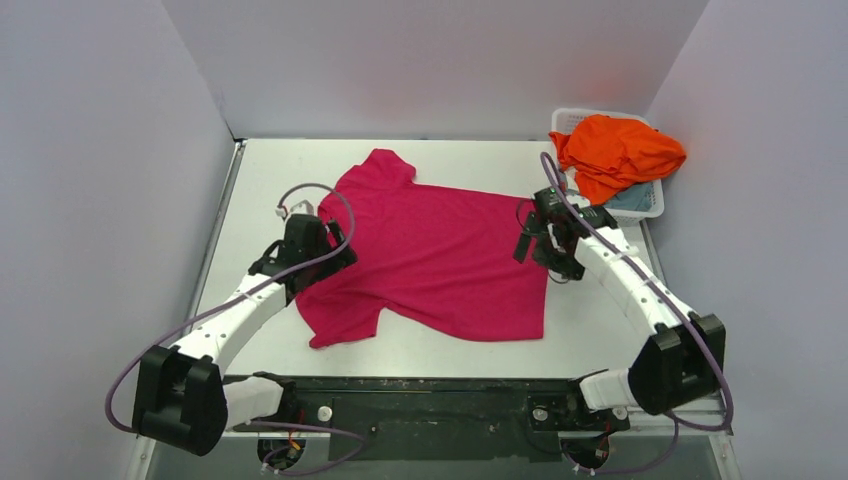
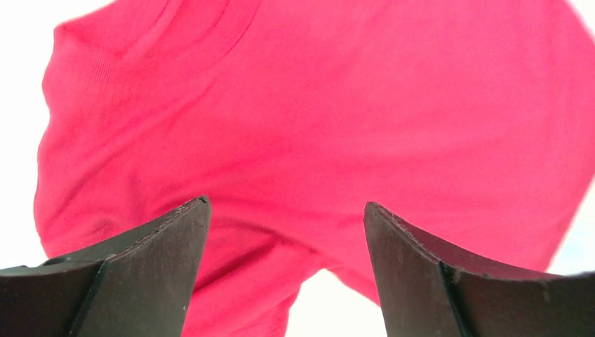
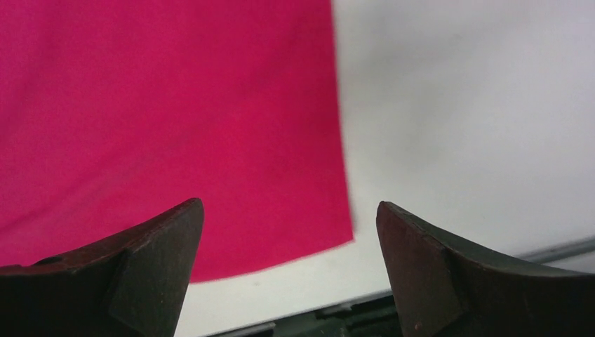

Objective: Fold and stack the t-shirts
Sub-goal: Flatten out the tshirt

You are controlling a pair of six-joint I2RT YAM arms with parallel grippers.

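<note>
The magenta-pink t-shirt (image 1: 430,250) lies spread flat on the white table, collar to the left, hem to the right. It fills the left wrist view (image 2: 316,119) and the left part of the right wrist view (image 3: 168,126). My left gripper (image 1: 335,262) is open and empty, over the shirt's left edge near the collar. My right gripper (image 1: 540,255) is open and empty, over the shirt's hem at its right edge. The bright orange t-shirt (image 1: 615,150) is heaped in the basket. A pale blue-grey shirt (image 1: 632,199) shows partly under it.
A white lattice basket (image 1: 652,206) stands at the table's back right corner. Grey walls close in the table on three sides. The table's near edge with a dark rail (image 1: 430,400) runs between the arm bases.
</note>
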